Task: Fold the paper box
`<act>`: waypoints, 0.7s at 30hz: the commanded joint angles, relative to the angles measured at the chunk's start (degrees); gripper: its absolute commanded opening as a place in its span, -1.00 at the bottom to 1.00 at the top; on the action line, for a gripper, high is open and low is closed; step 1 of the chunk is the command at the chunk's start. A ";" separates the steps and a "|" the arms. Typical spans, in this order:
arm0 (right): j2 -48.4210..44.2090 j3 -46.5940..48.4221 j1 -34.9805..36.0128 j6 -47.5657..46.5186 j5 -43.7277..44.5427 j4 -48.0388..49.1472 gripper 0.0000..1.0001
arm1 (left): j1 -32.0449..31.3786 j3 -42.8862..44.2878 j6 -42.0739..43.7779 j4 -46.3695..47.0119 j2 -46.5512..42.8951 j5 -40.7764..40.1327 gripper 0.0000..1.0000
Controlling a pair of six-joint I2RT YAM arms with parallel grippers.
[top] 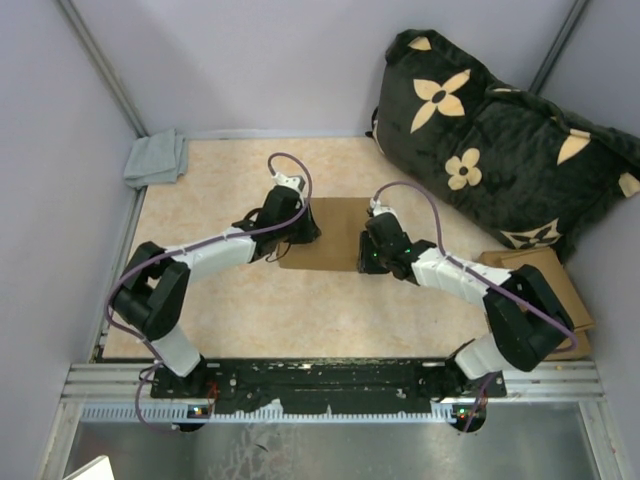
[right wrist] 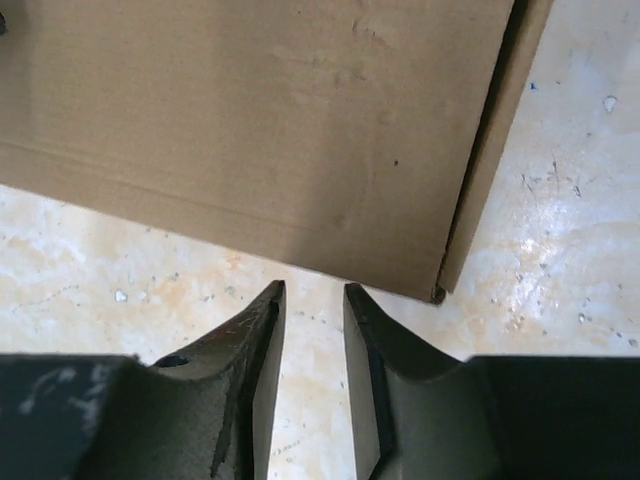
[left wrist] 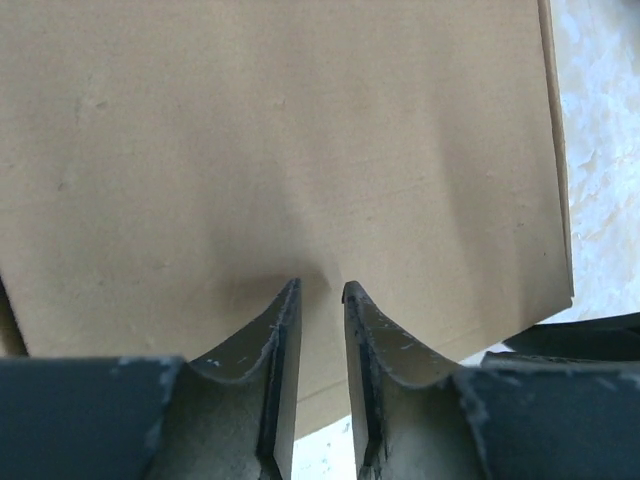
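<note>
Box lies flat at the middle of the bench, between the two arms, its plain brown face up. In the left wrist view the box fills almost the whole picture, with one straight edge running down the right side and pale bench beyond it. The left gripper sits low over that cardboard midway between its near and far edges. Its fingers are drawn nearly together with only a thin slit between them and nothing held, and a soft shadow lies under the tips. Whether they press on the sheet cannot be told.

In the right wrist view the box shows a corner where a second layer of cardboard peeks out along the side edge. The right gripper is just short of the box's edge near that corner, over bare bench. Its fingers are also close together, with a narrow gap and nothing held.

From above, the left gripper is on the box's left side and the right gripper on its right side. A black pillow with tan flowers leans in the far right corner. A grey cloth lies in the far left corner. Another cardboard piece lies at the right edge, partly under the right arm.
</note>
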 commanded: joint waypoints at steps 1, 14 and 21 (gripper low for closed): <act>-7.89 2.51 -0.24 -2.89 0.07 -1.92 -0.32 | -0.23 1.73 0.96 -4.81 -4.70 -1.22 -0.30; -21.82 4.57 -0.24 -8.25 4.67 -10.35 0.89 | -0.03 -0.32 3.41 -14.19 -19.49 -6.93 1.00; -24.52 1.31 -0.22 -7.64 4.78 -7.77 0.86 | -0.02 -2.81 4.89 -17.46 -23.84 -7.30 1.00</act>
